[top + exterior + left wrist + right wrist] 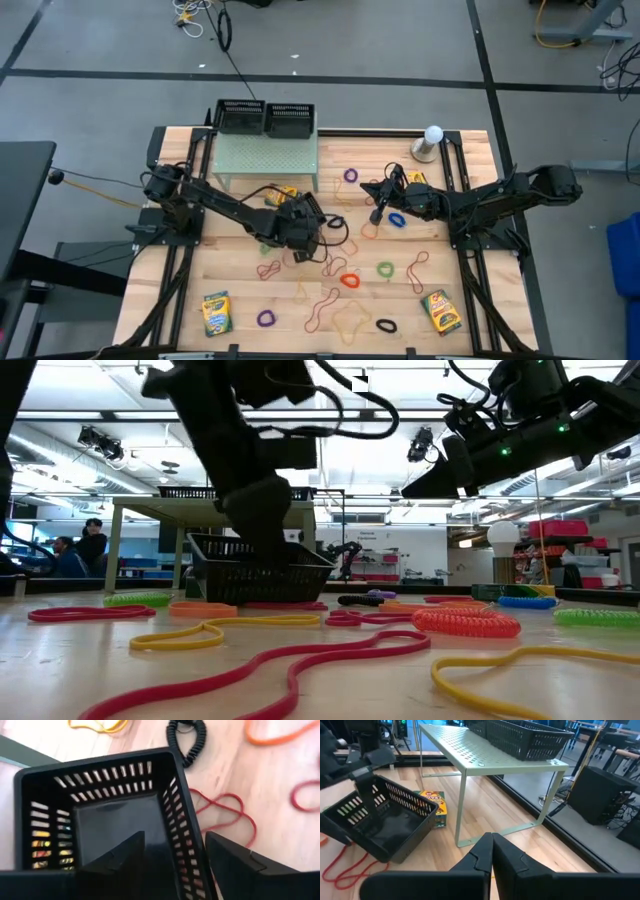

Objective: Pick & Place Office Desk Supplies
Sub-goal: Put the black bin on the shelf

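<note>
A: Rubber bands [349,281] are lying loose mid-bench; crayon box [216,313] is sitting near the front edge.
B: Left hand [300,228] is straddling the black tray's [100,815] wall, fingers apart; right hand [378,214] is hovering closed, empty.

Your wooden table [200,275] carries scattered rubber-band loops [349,280] at centre and bottom, 4 visible crayon boxes [216,313] low left, low right, centre-left and upper right, and a green shelf [268,157] at top.
</note>
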